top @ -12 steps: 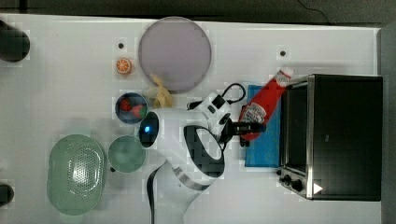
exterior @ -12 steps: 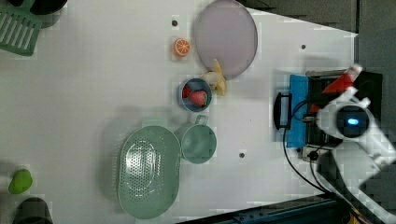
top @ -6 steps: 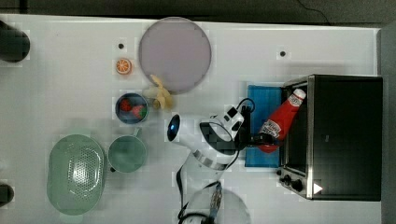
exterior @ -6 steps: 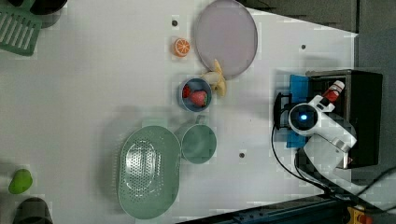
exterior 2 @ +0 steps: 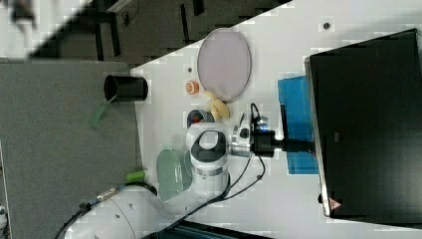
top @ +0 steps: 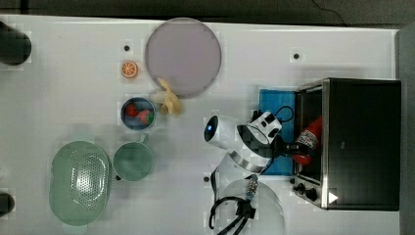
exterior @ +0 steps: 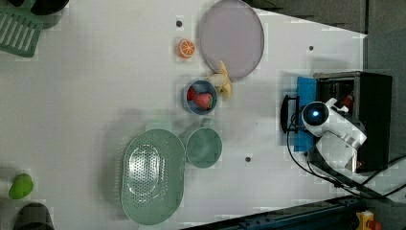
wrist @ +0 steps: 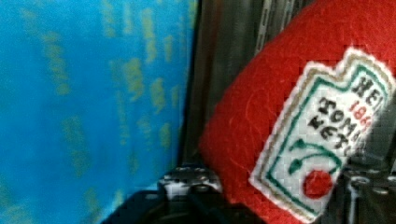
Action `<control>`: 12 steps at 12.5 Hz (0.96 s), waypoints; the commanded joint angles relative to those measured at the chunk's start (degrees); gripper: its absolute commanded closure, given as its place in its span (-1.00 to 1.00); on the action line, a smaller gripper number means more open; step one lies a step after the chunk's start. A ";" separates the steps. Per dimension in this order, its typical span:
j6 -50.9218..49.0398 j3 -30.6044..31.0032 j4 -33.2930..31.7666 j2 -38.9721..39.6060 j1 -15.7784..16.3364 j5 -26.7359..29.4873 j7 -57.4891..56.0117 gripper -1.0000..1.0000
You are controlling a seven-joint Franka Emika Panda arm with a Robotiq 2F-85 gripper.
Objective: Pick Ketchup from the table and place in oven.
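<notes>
In the top view, the white tabletop [top: 254, 44] fills the picture, with a dark strip of floor beyond its upper edge. It carries one lilac plate [top: 183, 58], one orange slice [top: 129, 69], one banana [top: 169, 102], one blue bowl [top: 138, 113] with two strawberries [top: 139, 113], one green cup [top: 133, 161], one green colander [top: 80, 182], one blue open oven door and one black oven [top: 359, 143] at the top view's right. The gripper [top: 293, 147] is clamped on the Ketchup [top: 308, 141], which now sits in the oven's open mouth; a second ago it hung over the blue door outside the oven, its cap pointing toward the tabletop's far edge. In the left view, grey floor borders the tabletop at the left view's right, and the same single items appear, plus one green slotted spatula [exterior: 18, 29] and one green fruit [exterior: 21, 186]; the arm [exterior: 335, 132] leans into the oven, with a bit of the red bottle visible inside. In the right view, grey carpet lies at the right view's left, one black cup [exterior 2: 124, 88] stands near the tabletop's edge, and the arm's wrist reaches level into the oven front. In the wrist view, the bottle's red body and pale label sit between the gripper's fingers [wrist: 187, 179], beside the blue door and the oven's metal rack [wrist: 243, 42].
</notes>
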 commanded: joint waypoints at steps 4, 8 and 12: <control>1.40 -2.73 6.25 3.89 0.04 -1.90 9.97 -0.46; 2.34 -1.87 6.29 2.63 0.94 -1.67 10.29 -1.00; 1.82 0.57 5.78 -2.50 3.10 -0.67 10.27 -1.00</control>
